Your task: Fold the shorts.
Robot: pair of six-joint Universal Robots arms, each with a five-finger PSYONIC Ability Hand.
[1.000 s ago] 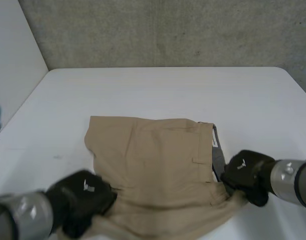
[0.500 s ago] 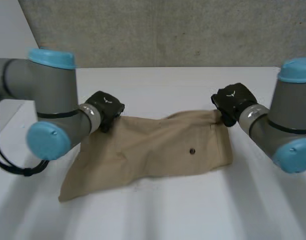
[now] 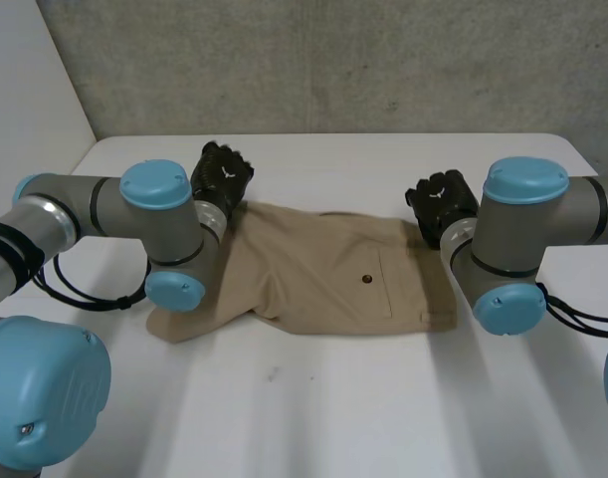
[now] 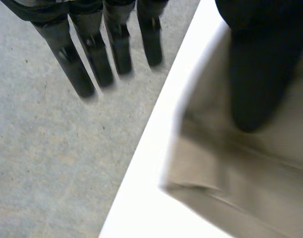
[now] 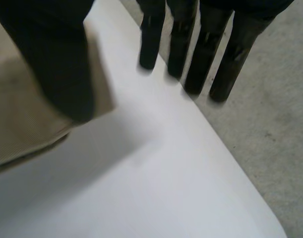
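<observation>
head view, shorts flat between left hand and right hand (fingers straight, holding nothing)

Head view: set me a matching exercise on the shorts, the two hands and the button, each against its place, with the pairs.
Things:
1 shorts
2 left hand
3 right hand
4 button

Places:
a at the shorts' far corner on the robot's right
b near the middle of the shorts
c lying on the white table
d at the shorts' far corner on the robot's left

Pairs: 1-c, 2-d, 3-a, 4-b
</observation>
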